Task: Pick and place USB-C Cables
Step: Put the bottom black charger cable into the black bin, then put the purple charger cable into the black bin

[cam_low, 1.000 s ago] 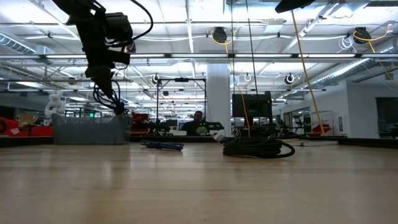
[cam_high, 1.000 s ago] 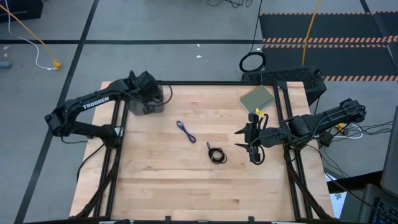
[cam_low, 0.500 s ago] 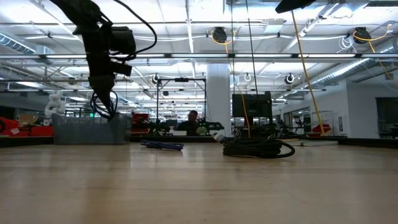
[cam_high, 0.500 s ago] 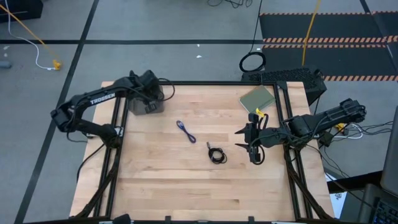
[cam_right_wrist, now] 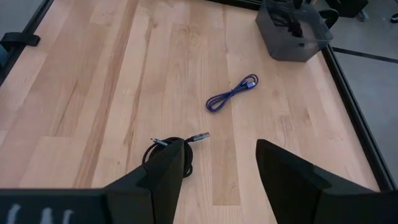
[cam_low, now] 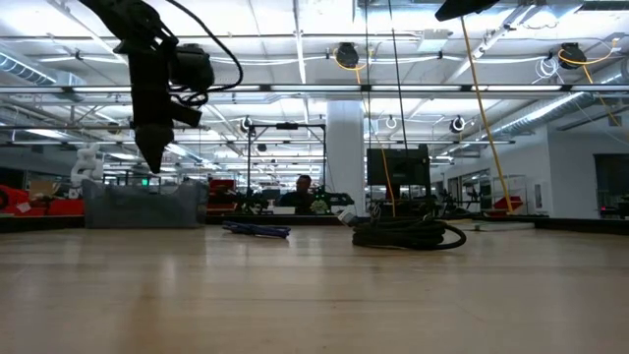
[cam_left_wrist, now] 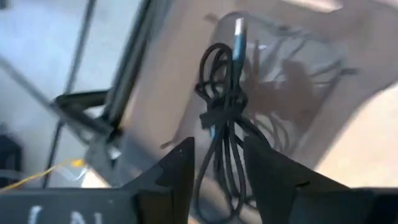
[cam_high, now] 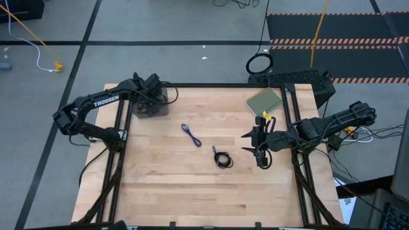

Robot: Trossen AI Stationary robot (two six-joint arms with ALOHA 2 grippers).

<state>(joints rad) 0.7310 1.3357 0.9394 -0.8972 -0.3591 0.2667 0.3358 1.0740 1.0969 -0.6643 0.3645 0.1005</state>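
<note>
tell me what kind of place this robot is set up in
Probably a large open robotics lab or industrial workshop. The low view looks past the wooden table into a big hall with rows of ceiling lights and other equipment. The high view shows a grey concrete floor with hazard-striped matting.

A bin point(cam_high: 151, 107) sits at the table's point(cam_high: 160, 185) far-left corner; two cables point(cam_high: 191, 135) point(cam_high: 223, 158) lie mid-table, a pad point(cam_high: 264, 101) far-right.

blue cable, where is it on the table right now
In the high view the blue cable lies left of centre, between the grey bin and the black cable.
</note>
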